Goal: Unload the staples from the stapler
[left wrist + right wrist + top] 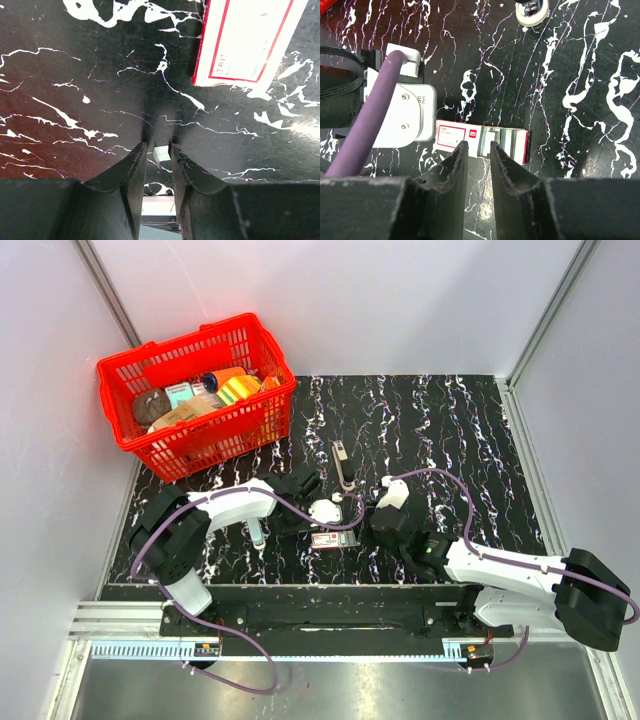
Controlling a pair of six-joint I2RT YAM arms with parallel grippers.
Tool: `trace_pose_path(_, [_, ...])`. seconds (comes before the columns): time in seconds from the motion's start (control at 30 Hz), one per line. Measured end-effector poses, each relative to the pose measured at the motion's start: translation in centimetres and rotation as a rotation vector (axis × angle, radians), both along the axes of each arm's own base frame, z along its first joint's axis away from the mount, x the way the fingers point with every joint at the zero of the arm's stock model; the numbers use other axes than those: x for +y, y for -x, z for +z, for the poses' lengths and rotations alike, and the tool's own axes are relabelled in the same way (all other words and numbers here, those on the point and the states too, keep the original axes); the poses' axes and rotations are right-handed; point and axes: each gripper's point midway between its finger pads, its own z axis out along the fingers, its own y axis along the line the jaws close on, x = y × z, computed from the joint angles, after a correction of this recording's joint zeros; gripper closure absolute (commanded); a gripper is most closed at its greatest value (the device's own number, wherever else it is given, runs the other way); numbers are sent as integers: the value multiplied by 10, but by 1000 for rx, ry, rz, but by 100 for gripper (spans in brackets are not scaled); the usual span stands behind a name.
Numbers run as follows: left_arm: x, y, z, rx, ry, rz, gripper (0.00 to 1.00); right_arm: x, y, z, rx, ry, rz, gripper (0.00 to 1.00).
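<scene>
two arms rise from the near edge of the table (450,440), each with one gripper, and both reach in to the middle.

the right gripper (476,144) has its fingers (447,175) drawn almost together, with only a narrow slit between them and nothing in it. its tips sit over the near long edge of the one red-and-white box (480,140); i cannot tell whether they touch it. the box lies flat, and its middle shows pale silvery ridged strips.

the left gripper (157,145) is equally narrow. a small pale bit shows in the slit, and i cannot tell if it is pinched or just lies on the table behind. the tips point down at bare marble just beside the box, which fills the upper right corner of the left wrist view. in the right wrist view, the left arm's white camera block (400,117) and its purple cable (370,115) sit just beside the box's left end.

one pale blue-white slim bar (257,532) lies left of the box, by the left arm.

further out lies the one stapler (343,464), slim, dark with silvery metal, running near to far on the table. it is beyond the box and apart from both grippers.

farthest, at the back left corner, stands one red basket (215,440) holding several mixed items.
</scene>
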Motion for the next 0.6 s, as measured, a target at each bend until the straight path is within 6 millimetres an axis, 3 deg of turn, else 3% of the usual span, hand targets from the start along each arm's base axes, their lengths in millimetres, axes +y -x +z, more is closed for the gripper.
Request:
trace_pose_path(0.23, [0, 0, 0, -1, -3, 0, 73, 1, 0, 0, -1, -1, 0, 70])
trace_pose_path(0.43, [-1, -2, 1, -8, -4, 11, 49, 1, 0, -1, -1, 1, 3, 71])
trace_pose_path(0.6, [1, -6, 2, -16, -12, 64, 45, 3, 2, -1, 5, -3, 16, 71])
